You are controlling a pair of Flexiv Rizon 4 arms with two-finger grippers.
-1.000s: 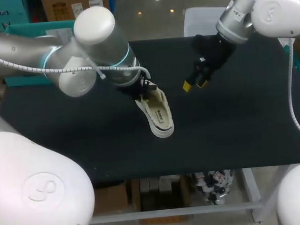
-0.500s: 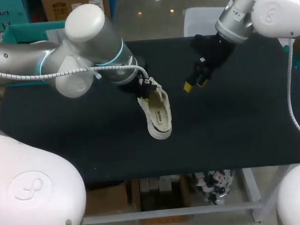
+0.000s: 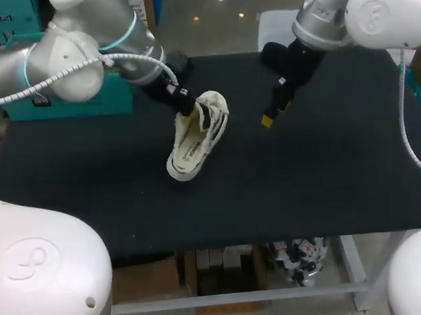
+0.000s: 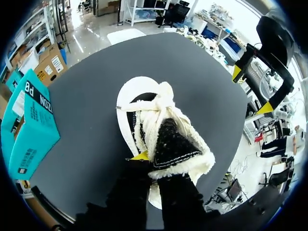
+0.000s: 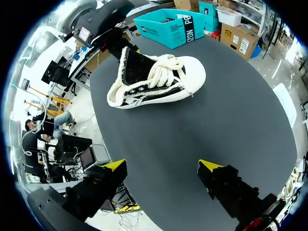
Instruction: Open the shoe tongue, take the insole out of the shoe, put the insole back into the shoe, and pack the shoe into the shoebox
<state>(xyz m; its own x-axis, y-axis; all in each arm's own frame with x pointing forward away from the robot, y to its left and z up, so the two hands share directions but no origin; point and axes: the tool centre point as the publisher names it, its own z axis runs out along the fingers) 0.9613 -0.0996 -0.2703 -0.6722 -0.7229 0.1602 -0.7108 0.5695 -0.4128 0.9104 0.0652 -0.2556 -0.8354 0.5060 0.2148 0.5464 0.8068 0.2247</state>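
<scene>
A cream, fleece-lined shoe [image 3: 194, 134] with black sides hangs tilted over the middle of the black table [image 3: 322, 188], toe pointing back-right. My left gripper [image 3: 189, 108] is shut on its fleecy collar near the tongue. In the left wrist view the collar [image 4: 169, 144] sits between the gripper's [image 4: 153, 161] fingers, and the laces and toe cap [image 4: 137, 91] lie ahead. My right gripper [image 3: 272, 112] hovers to the shoe's right, open and empty. From the right wrist, the shoe [image 5: 156, 79] lies ahead of the wide-open gripper [image 5: 162, 166].
A teal shoebox [image 4: 29, 125] stands at the table's back left, partly behind my left arm [image 3: 89, 54]; the right wrist view also takes in the shoebox [image 5: 175, 26]. Bare table spreads to the front and right.
My left arm has swung back and left with the shoe, turning its heel from front-right to front-left. The right gripper has barely shifted.
</scene>
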